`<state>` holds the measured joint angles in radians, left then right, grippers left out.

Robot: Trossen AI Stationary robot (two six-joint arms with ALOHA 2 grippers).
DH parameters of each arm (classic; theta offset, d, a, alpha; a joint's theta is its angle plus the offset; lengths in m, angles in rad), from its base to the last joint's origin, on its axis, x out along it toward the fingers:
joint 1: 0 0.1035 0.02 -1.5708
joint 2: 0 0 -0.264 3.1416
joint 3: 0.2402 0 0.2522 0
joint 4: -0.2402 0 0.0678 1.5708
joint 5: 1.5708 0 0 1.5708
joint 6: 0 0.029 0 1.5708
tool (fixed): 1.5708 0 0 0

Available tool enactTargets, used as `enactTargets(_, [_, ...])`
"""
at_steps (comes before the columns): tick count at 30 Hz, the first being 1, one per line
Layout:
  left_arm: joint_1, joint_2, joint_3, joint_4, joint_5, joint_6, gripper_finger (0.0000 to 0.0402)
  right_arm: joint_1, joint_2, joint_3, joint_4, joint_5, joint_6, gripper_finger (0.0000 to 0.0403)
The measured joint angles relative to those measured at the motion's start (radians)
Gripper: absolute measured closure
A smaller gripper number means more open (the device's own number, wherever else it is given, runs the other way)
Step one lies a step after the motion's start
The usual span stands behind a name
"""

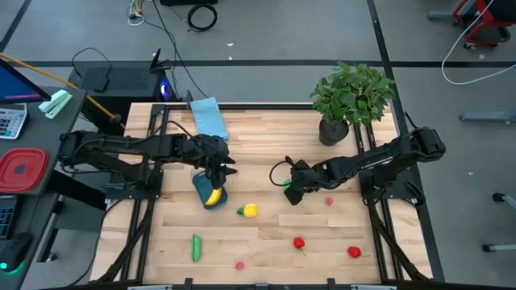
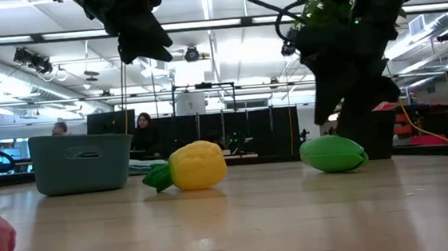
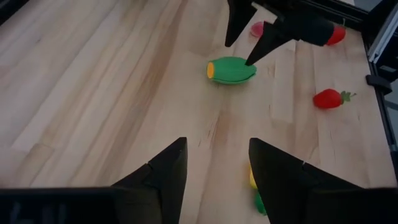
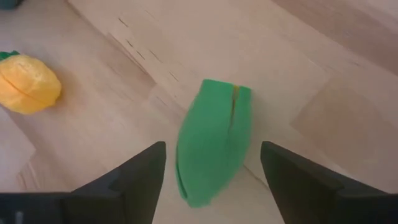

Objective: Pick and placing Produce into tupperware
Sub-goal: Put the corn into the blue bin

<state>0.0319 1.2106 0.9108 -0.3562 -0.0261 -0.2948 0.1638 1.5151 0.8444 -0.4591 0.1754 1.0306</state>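
The dark teal tupperware [image 1: 199, 187] stands left of the table's middle, and the yellow banana [image 1: 214, 196] lies in it. My left gripper [image 1: 219, 171] hangs part open high above the table, holding nothing [image 3: 217, 163]. My right gripper [image 1: 290, 192] is open near the table's middle. Its fingers are still above a green piece [image 4: 214, 143] that lies on the wood [image 2: 333, 154], without touching it. The yellow piece with a green stem [image 1: 249, 211] lies between tub and green piece. Another green piece [image 1: 196, 247] and small red ones [image 1: 299, 242] [image 1: 353, 252] lie nearer the near edge.
A leafy potted plant [image 1: 351, 97] stands at the far right of the table, and a light blue folded cloth [image 1: 210, 117] lies at the far edge. A small red piece [image 1: 329, 201] sits right of my right gripper, a pink one [image 1: 239, 264] by the near edge.
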Motion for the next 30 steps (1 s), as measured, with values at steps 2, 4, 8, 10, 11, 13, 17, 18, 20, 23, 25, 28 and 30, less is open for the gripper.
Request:
enactTargets(2, [0.0, 0.0, 0.0, 0.0, 0.0, 0.002, 0.0223, 0.0, 0.024, 0.0, 0.025, -0.003, 0.001, 0.0126])
enactTargets(4, [0.0, 0.0, 0.0, 0.0, 0.0, 0.004, 0.0223, 0.0, 0.05, 0.0, 0.039, -0.004, 0.01, 0.0125])
enactTargets(8, [0.0, 0.0, 0.0, 0.0, 0.0, 0.004, 0.0225, 0.0, 0.098, 0.0, 0.039, -0.004, 0.024, 0.0125])
enactTargets(10, [0.0, 0.0, 0.0, 0.0, 0.0, 0.004, 0.0225, 0.0, 0.117, 0.0, 0.041, -0.005, 0.025, 0.0126])
enactTargets(11, [0.0, 0.0, 0.0, 0.0, 0.0, 0.004, 0.0224, 0.0, 0.124, 0.0, 0.047, -0.005, 0.025, 0.0126])
enactTargets(13, [0.0, 0.0, 0.0, 0.0, 0.0, 0.004, 0.0224, 0.0, 0.136, 0.0, 0.063, -0.005, 0.024, 0.0126])
enactTargets(17, [0.0, 0.0, 0.0, 0.0, 0.0, 0.004, 0.0228, 0.0, 0.157, 0.0, 0.111, -0.018, 0.023, 0.0126])
enactTargets(18, [0.0, 0.0, 0.0, 0.0, 0.0, 0.004, 0.0229, 0.0, 0.162, 0.0, 0.118, -0.023, 0.023, 0.0126])
enactTargets(20, [0.0, 0.0, 0.0, 0.0, 0.0, 0.004, 0.0229, 0.0, 0.173, 0.0, 0.125, -0.029, 0.015, 0.0126])
enactTargets(23, [0.0, 0.0, 0.0, 0.0, 0.0, 0.018, 0.023, 0.0, 0.183, 0.001, 0.128, -0.03, 0.0, 0.0126])
enactTargets(25, [0.0, 0.0, 0.0, 0.0, 0.0, 0.026, 0.023, 0.0, 0.183, 0.001, 0.132, -0.03, -0.013, 0.0127])
enactTargets(28, [0.0, 0.0, 0.0, 0.0, 0.0, 0.027, 0.023, 0.0, 0.176, 0.0, 0.142, -0.034, -0.032, 0.0135])
enactTargets(30, [0.0, 0.0, 0.0, 0.0, 0.0, 0.026, 0.023, 0.0, 0.166, 0.0, 0.152, -0.032, -0.036, 0.0147])
